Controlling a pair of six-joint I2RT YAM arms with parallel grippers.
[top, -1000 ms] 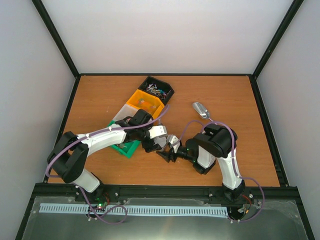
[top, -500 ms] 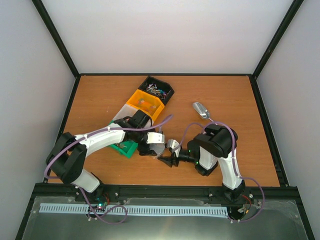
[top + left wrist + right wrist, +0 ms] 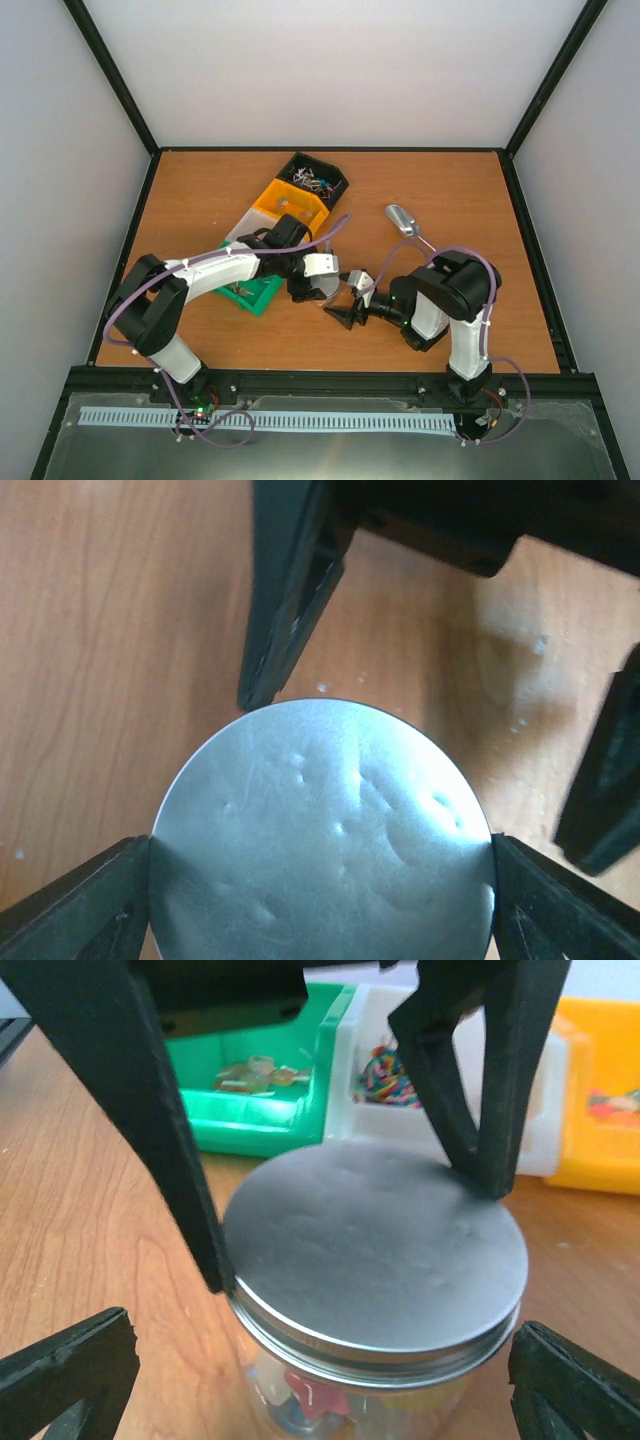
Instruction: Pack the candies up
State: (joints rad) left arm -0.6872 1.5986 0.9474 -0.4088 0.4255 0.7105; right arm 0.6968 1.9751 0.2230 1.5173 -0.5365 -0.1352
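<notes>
Clamps the left gripper [image 3: 320, 880] from above on opposite edges of the silver lid [image 3: 375, 1250] of the upright jar [image 3: 330, 1405], with the right gripper [image 3: 320, 1350] spread wide around it, candies [image 3: 300, 1395] showing inside the glass and more in the green bin [image 3: 265, 1125] beyond.

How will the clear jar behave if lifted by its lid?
Likely rigid and fairly light: the jar holds only small candies. The smooth metal lid, pinched at its edges by the left gripper, may slip. If tipped, its round body could roll.
</notes>
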